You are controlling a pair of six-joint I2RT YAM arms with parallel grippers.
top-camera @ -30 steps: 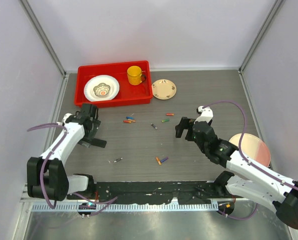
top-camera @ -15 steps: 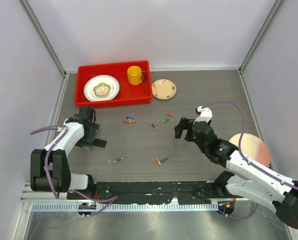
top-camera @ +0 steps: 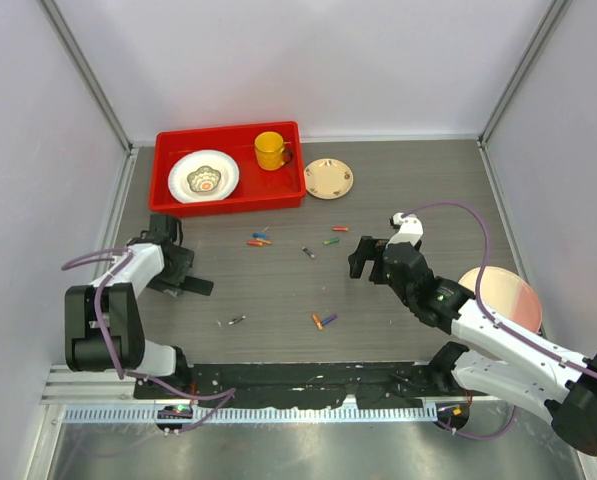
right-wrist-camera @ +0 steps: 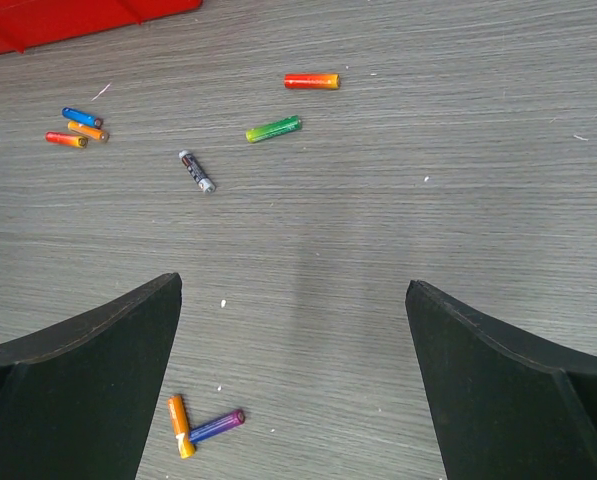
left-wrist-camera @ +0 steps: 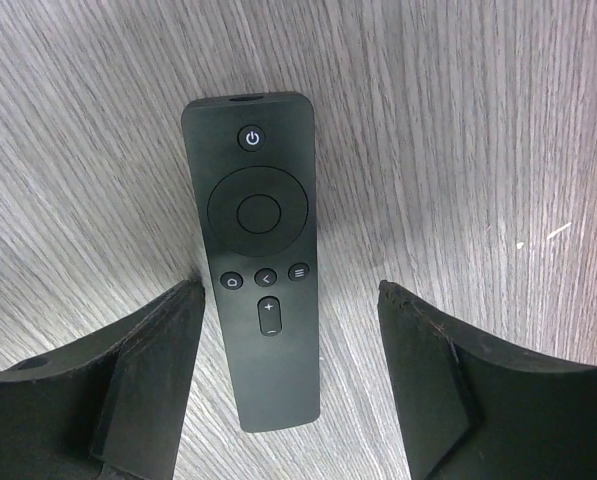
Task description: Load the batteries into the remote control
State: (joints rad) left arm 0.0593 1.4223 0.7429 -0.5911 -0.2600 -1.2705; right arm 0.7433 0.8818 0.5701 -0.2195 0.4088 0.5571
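Observation:
The black remote control (left-wrist-camera: 261, 260) lies flat on the table with its buttons up, power button at the far end. My left gripper (left-wrist-camera: 290, 292) hangs over its near half with the jaws open to either side; the left finger is close to the remote's edge and the right finger stands well off it. From above, the remote (top-camera: 196, 286) pokes out from under the left gripper (top-camera: 168, 266). Several batteries lie loose on the table: an orange one (right-wrist-camera: 181, 426) touching a purple one (right-wrist-camera: 216, 425), a green one (right-wrist-camera: 273, 129), a red-orange one (right-wrist-camera: 311, 81). My right gripper (right-wrist-camera: 293, 290) is open and empty above bare table.
A red tray (top-camera: 230, 198) at the back left holds a white dish and a yellow cup (top-camera: 270, 150). A small patterned plate (top-camera: 329, 178) sits beside it, and a pink plate (top-camera: 508, 295) lies at the right. More batteries (top-camera: 259, 240) are scattered mid-table.
My left arm has folded back and its gripper has come down over the remote, with the jaws narrowing. The right arm has hardly moved.

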